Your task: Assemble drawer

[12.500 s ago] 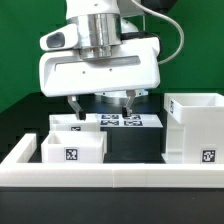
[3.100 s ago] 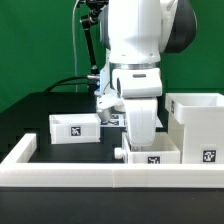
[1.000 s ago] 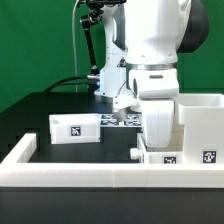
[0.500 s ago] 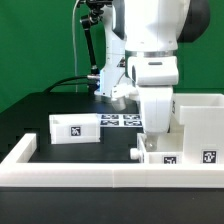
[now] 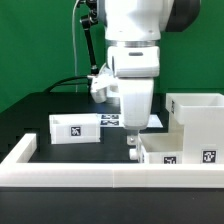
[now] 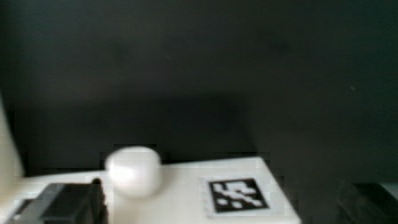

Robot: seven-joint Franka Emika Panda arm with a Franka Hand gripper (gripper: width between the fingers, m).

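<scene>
Hand (image 5: 134, 148) spread wide, low at end of front tray (image 5: 160, 157), contact unclear.

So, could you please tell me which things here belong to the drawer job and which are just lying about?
Belong to the job:
- tall hollow shell
- tray next to the shell
- separate tray
- tool, low at the near tray's end

Just lying about:
- marker board
- border rail
- black table

White shell (image 5: 195, 120) and 2 trays (image 5: 60, 127) carry black-and-white tags (image 5: 73, 130); table (image 5: 40, 108) black; backdrop (image 5: 35, 45) green.
</scene>
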